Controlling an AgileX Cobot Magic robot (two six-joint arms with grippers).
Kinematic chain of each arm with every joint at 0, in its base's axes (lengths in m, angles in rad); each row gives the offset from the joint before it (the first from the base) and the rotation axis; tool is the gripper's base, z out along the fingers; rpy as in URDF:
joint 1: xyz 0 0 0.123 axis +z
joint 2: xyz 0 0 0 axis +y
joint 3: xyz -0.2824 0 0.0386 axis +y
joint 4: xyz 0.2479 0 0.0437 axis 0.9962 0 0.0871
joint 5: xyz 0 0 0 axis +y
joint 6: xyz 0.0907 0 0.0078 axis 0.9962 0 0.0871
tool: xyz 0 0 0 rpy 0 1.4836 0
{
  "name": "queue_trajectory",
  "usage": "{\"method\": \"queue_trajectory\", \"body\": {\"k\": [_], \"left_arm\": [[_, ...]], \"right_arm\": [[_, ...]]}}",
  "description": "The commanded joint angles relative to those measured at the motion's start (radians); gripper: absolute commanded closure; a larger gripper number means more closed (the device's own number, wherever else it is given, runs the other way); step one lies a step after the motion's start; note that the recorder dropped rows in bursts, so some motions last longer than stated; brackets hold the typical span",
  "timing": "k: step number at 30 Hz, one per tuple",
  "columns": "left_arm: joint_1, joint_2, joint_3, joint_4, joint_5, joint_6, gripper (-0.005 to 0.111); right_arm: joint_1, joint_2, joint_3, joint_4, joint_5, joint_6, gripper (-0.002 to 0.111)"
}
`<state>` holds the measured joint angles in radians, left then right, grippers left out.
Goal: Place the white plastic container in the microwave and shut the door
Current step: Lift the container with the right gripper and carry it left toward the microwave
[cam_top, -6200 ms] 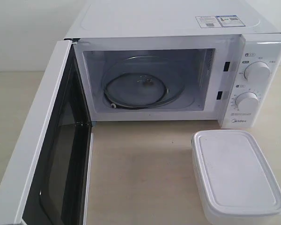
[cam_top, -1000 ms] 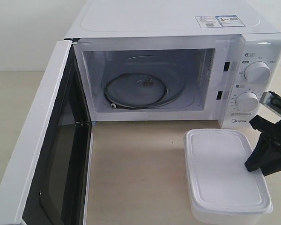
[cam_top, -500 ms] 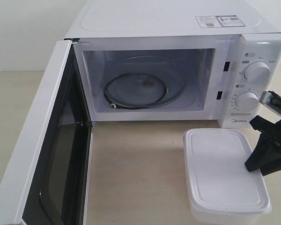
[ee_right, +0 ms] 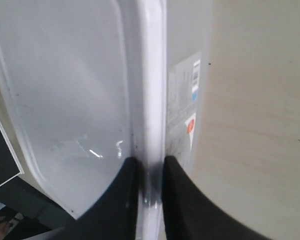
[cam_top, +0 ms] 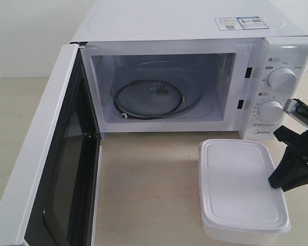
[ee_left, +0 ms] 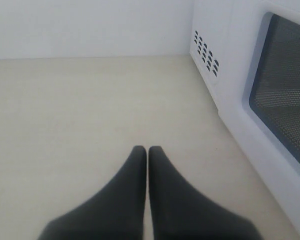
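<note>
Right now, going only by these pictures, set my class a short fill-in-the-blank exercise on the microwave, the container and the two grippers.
1. The door of the microwave stands ___.
2. The white plastic container sits outside the microwave, on the ___.
3. The right gripper pinches the rim of the ___.
4. The left gripper has its fingers pressed together and holds ___.
Missing words: open; table; container; nothing.

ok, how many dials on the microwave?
2. The upper dial and the lower dial sit one above the other on the microwave's right control panel. None look hidden.
</note>
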<state>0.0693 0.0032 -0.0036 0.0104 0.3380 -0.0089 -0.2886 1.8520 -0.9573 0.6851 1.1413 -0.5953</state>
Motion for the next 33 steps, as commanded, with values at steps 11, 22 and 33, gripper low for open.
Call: {"method": "queue_trajectory", "body": {"k": [11, 22, 33], "left_arm": [[0.003, -0.003, 0.004, 0.001, -0.001, 0.002, 0.103], [0.003, -0.003, 0.004, 0.001, -0.001, 0.002, 0.103], [0.003, -0.003, 0.004, 0.001, -0.001, 0.002, 0.103]], "right_arm": [[0.001, -0.120, 0.062, 0.143, -0.018, -0.102, 0.108], [0.001, -0.248, 0.129, 0.211, -0.014, -0.136, 0.108], [0.075, -0.413, 0.201, 0.405, -0.038, -0.237, 0.109]]}}
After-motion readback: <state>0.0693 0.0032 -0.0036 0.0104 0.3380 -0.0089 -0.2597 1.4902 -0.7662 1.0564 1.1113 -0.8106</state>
